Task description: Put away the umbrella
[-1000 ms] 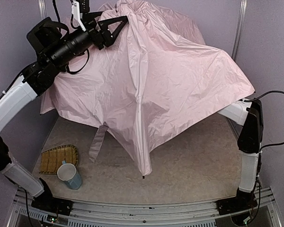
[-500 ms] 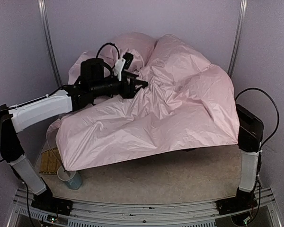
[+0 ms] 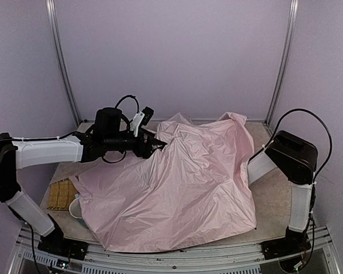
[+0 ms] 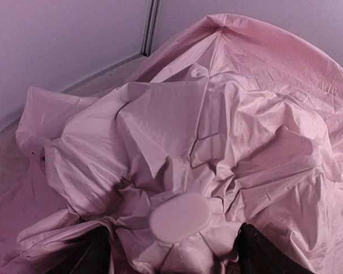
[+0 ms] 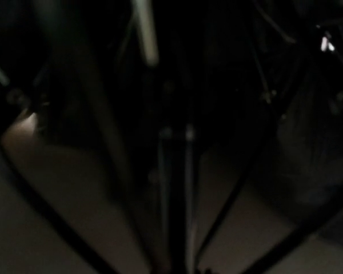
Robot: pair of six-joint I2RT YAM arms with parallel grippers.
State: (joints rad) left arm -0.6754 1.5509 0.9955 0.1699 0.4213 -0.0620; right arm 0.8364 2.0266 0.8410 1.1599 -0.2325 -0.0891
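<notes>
While the collapsed pink umbrella (image 3: 188, 188) is spread across the table (image 3: 277, 197), the right gripper is hidden under its canopy (image 3: 211, 148) and its jaws cannot be judged. The left gripper (image 3: 155, 146) is held open astride the round pale cap (image 4: 180, 217), slightly left of centre.

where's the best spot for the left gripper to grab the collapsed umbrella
The round cap at the crown of the umbrella: likely the one firm knob amid loose, crumpled fabric. Come straight ahead from the left side; the left gripper has its open fingers on either side of it.
</notes>
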